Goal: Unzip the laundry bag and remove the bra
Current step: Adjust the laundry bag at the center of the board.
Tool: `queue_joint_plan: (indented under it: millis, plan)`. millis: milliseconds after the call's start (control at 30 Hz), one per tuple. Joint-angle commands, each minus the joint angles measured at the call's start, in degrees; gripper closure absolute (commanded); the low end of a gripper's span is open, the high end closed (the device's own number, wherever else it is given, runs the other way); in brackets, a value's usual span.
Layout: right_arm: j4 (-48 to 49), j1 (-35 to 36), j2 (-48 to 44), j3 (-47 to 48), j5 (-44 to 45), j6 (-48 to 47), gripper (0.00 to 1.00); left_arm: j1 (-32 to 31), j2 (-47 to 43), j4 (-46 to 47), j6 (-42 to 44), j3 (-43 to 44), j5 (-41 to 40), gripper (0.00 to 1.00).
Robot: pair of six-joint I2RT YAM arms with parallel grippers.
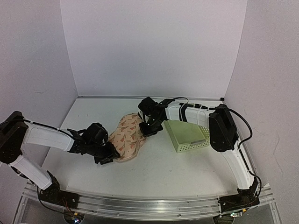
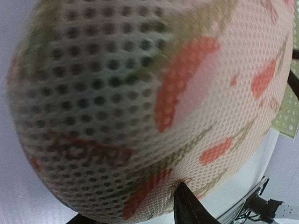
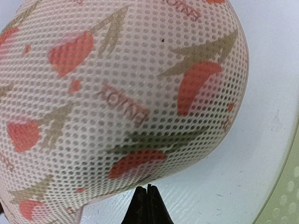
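Mid-table | laundry bag (image 1: 128, 136) | left end effector (image 1: 109, 154), right end effector (image 1: 148, 128) at edges

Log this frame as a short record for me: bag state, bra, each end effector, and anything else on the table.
laundry bag: lies between the two arms, no opening visible
bra: not visible
left end effector: at the bag's near-left edge; partly open
right end effector: at the bag's far-right edge, fingertips together
other: pale green mesh basket, right of the bag
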Motion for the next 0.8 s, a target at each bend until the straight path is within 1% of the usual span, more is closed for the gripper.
queue_joint_plan:
  millis: [0,33,100,233,367,500,600,767]
  plan:
    - [-0.47,-1.41,2.2,6.25,-0.77,-2.4,0.99,-3.21,5.47,6.87,1.89,5.54,4.15,0.54]
    - [-0.68,-1.72,2.97,8.05,-0.91,-2.62,0.99,-4.14,8.32,8.17,2.7,8.08,5.85,0.52]
    - [-0.72,-2.06,3.6,9.66,-2.52,-2.89,0.98,-5.06,11.1,8.3,3.46,11.25,7.34,0.51]
    - [-0.72,-2.96,4.67,12.43,-4.56,-3.57,0.98,-6.99,16.02,12.15,5.49,17.58,11.62,0.46]
    - [-0.77,-4.03,3.89,13.5,-5.68,-4.27,0.97,-8.14,18.44,12.19,8.08,22.51,14.49,0.41]
    - [-0.88,-4.62,0.27,11.34,-3.92,-5.36,0.97,-8.12,16.07,10.27,9.92,23.89,14.06,0.33]
    - [-0.9,-4.72,-3.91,8.71,-1.79,-6.08,0.97,-8.13,14.01,3.05,12.84,26.09,12.12,0.31]
    - [-0.62,-4.67,-10.21,3.6,-1.39,-5.95,0.97,-7.79,8.65,-4.81,16.75,27.84,8.33,0.27]
